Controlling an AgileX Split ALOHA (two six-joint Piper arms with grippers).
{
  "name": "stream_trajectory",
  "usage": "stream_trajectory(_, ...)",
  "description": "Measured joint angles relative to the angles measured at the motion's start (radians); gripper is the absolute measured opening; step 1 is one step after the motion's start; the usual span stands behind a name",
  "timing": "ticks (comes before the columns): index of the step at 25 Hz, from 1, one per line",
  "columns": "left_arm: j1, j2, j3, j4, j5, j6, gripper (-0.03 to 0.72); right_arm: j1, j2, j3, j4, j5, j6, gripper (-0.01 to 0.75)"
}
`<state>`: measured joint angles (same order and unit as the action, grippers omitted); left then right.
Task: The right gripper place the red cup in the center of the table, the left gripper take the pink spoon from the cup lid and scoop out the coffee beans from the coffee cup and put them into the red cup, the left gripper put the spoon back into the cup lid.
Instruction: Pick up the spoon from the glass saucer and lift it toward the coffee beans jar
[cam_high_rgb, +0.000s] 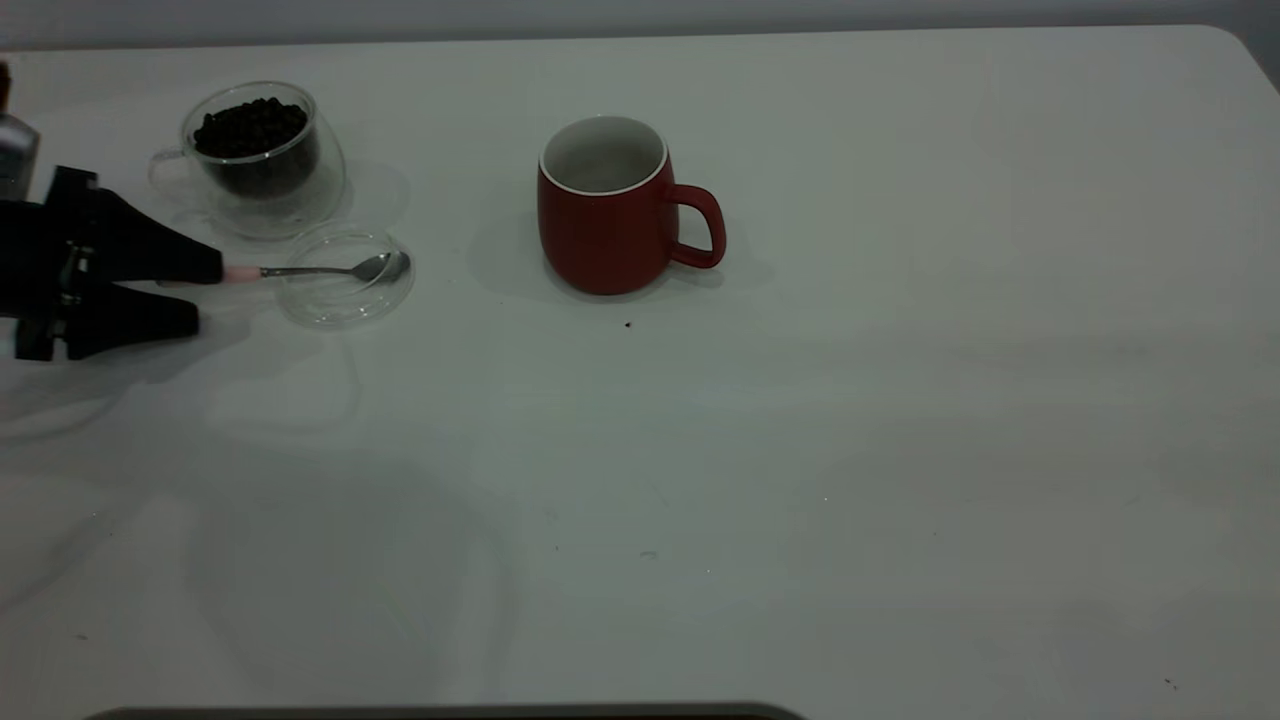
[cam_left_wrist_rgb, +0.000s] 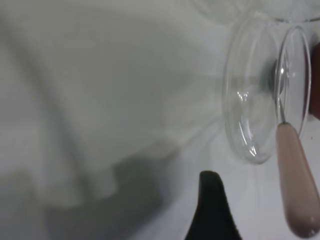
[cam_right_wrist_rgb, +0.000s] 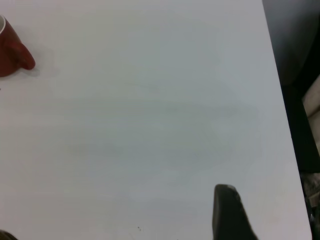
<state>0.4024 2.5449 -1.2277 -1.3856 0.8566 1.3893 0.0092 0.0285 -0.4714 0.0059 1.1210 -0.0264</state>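
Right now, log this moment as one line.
left gripper: open around pink spoon handle | spoon on cup lid | red cup: centred, empty | right gripper: away

White table (cam_high_rgb: 800, 480) with rounded corner, few dark specks. On it: red cup (cam_high_rgb: 605, 225) near centre, handle to the right; glass coffee cup (cam_high_rgb: 262, 160) far left; clear cup lid (cam_high_rgb: 340, 278) just beside it.

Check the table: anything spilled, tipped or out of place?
Nothing major. One dark speck lies on the table just in front of the red cup, possibly a stray bean. Coffee cup upright, pink spoon resting on the cup lid.
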Motion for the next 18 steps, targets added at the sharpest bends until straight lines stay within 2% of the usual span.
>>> stream_trajectory(9,-0.014,0.01,-0.002,-0.1,-0.015,0.043,0.596,0.0,0.0,0.0,0.0,0.0,0.0,0.438)
stream_trajectory(18,-0.014,0.01,-0.004,-0.108,-0.016,0.04,0.596,0.0,0.0,0.0,0.0,0.0,0.0,0.438)
